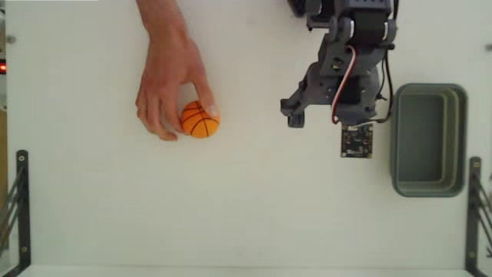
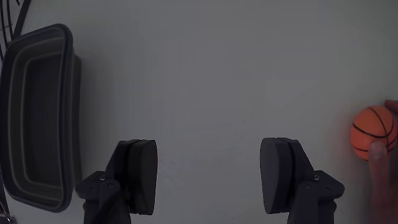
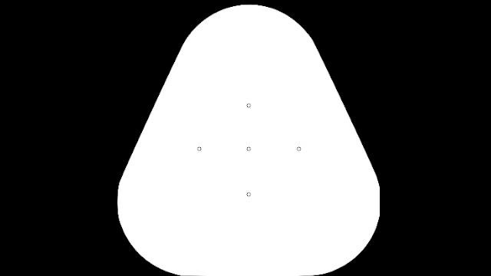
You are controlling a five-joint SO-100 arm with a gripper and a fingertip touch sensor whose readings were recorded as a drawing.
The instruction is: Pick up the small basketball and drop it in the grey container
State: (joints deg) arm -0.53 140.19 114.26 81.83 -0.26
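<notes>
Resting on the white surface (image 1: 246, 208) under a person's hand (image 1: 165, 88), the small orange black-seamed basketball (image 1: 200, 119) could be knocked away if approached now by the spread, empty end effector (image 2: 208, 177), well apart from the grey-green plastic tub (image 1: 428, 140).

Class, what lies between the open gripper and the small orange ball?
Only bare white table, in the fixed view, separates gripper from small orange ball.
</notes>
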